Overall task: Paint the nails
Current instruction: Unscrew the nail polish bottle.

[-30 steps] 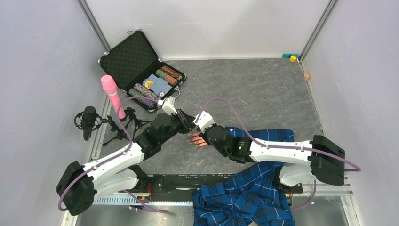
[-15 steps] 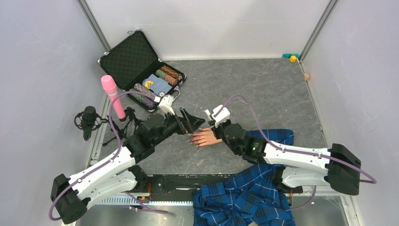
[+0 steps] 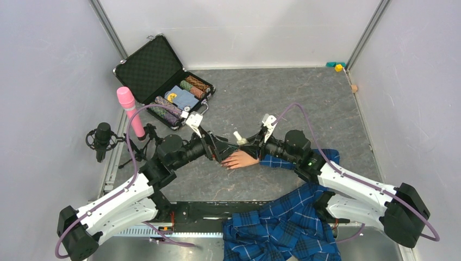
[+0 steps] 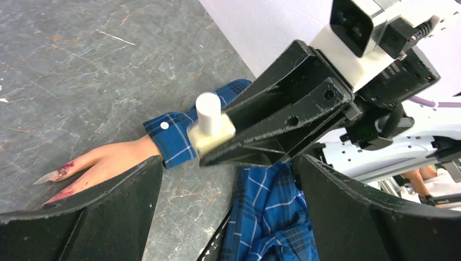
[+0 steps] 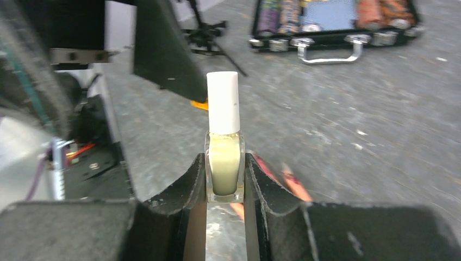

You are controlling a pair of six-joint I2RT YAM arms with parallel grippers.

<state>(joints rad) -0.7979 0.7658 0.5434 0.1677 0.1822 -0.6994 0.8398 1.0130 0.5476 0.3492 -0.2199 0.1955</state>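
One mannequin hand [image 3: 240,159] lies flat near the middle of the table [image 3: 304,103], its fingers pointing to 9 o'clock and its plaid sleeve [image 3: 273,161] running off to 3 o'clock. The nails [image 4: 54,175] are at that 9 o'clock end. One greyish nail shows in the left wrist view; the rest are hidden.

The left gripper [image 3: 220,149] hangs over the fingertips with its two fingers spread wide, nothing between them. The right gripper [image 5: 224,173] is clamped on one bottle [image 5: 223,136] of pale liquid, white cap on, held just past the hand at 12 o'clock.

At 10 o'clock on the table sits one open case [image 3: 163,81] of chip rolls. Two microphones stand at 9 o'clock, one pink [image 3: 129,111] and one black [image 3: 102,138]. One plaid heap [image 3: 282,228] lies at 6 o'clock.
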